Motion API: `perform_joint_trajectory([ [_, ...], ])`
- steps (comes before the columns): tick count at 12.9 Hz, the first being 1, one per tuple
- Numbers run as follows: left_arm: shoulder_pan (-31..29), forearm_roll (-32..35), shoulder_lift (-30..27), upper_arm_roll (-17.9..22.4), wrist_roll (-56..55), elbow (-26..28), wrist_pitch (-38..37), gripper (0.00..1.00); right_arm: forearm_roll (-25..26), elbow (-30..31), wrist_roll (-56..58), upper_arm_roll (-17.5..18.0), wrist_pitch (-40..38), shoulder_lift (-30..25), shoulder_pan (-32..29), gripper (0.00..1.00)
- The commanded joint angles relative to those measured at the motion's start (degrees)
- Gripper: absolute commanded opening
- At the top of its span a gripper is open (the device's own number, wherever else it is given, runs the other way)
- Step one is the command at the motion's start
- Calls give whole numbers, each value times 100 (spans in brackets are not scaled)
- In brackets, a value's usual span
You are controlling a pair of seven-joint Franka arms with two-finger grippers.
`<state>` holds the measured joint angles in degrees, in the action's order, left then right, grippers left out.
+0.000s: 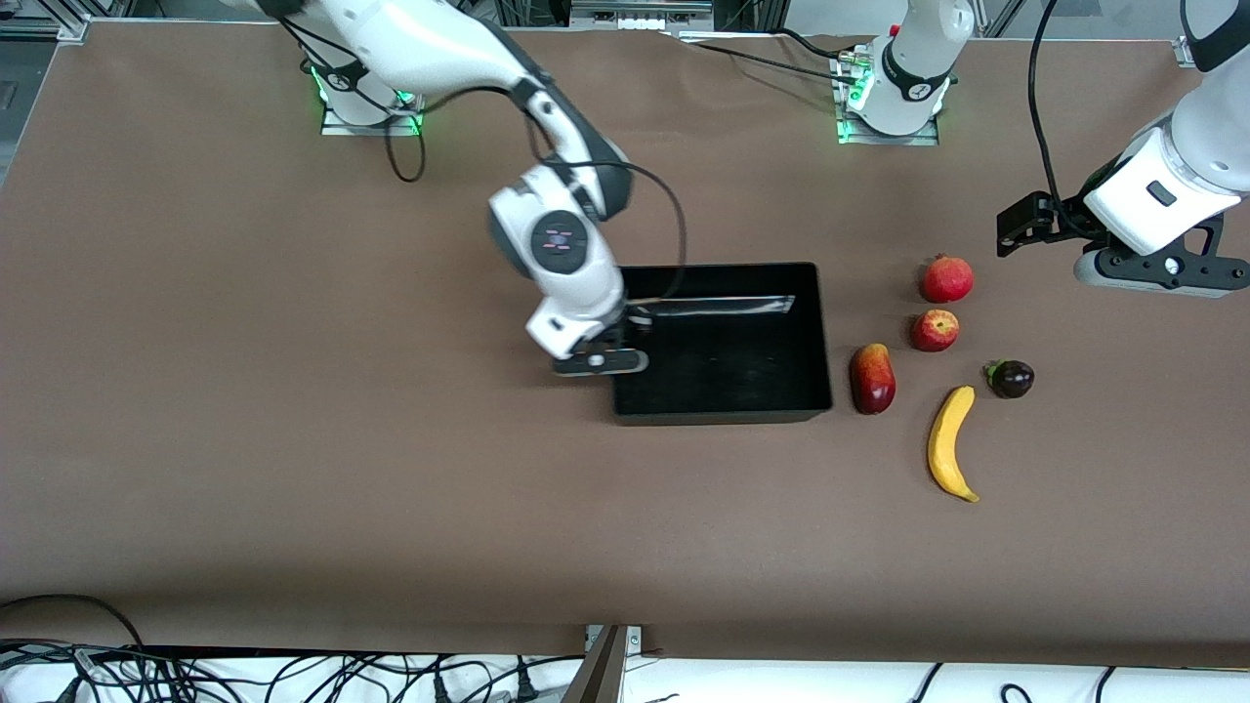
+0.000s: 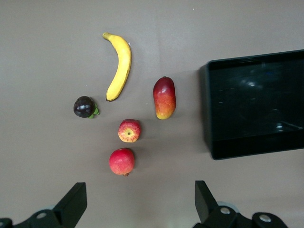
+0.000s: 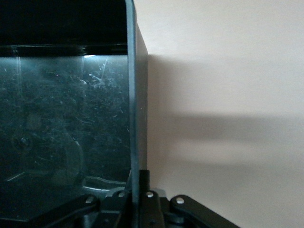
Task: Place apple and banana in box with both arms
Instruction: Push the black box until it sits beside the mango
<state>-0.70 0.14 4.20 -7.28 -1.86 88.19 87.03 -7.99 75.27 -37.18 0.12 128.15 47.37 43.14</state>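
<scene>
The black box (image 1: 822,332) lies mid-table, with nothing in it. My right gripper (image 1: 601,363) is shut on the box's wall at the right arm's end; in the right wrist view the wall (image 3: 134,95) runs between my gripper's fingers (image 3: 137,192). The apple (image 1: 935,330) and the banana (image 1: 950,441) lie on the table toward the left arm's end of the box. My left gripper (image 1: 1020,227) is open and empty, up in the air over bare table beside the fruit. Its view shows the apple (image 2: 129,131), the banana (image 2: 119,66), the box (image 2: 205,109) and its own gripper (image 2: 140,209).
A plain red round fruit (image 1: 947,279) lies just farther from the front camera than the apple. An elongated red-yellow fruit (image 1: 872,379) lies beside the box. A small dark purple fruit (image 1: 1011,379) lies by the banana's tip. Cables run along the table's front edge.
</scene>
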Motion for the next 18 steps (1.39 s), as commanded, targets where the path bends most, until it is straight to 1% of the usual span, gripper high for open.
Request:
perform_joint_trajectory([
  [1,0,66,19,8,36,-92,-116,100,-115,-637,-61,-91,17,404,53,0],
  [5,-44,30,19,8,45,-83,-116,100,-132,-654,-148,-91,447,562,150,0],
  [9,-53,21,28,17,19,-92,-116,100,-124,-645,-193,-91,694,659,238,0],
  [10,-44,48,28,17,19,-92,-124,100,-124,-645,-245,-91,694,659,247,7],
  [11,-44,57,28,17,2,-92,-124,100,-115,-637,-263,-91,694,650,265,22],
  [12,-44,65,28,17,-7,-92,-124,100,-106,-637,-254,-91,703,650,265,68],
  [13,-53,66,28,25,-16,-92,-116,100,-89,-645,-202,-99,738,650,265,100],
  [15,-44,74,28,17,-16,-92,-116,100,-89,-645,-149,-108,633,519,204,100],
  [17,-53,74,28,34,-16,-92,-116,100,-89,-680,69,-204,-128,55,-24,100],
  [18,-53,74,28,43,-16,-83,-116,100,-97,-680,410,-274,-576,-278,-199,100],
])
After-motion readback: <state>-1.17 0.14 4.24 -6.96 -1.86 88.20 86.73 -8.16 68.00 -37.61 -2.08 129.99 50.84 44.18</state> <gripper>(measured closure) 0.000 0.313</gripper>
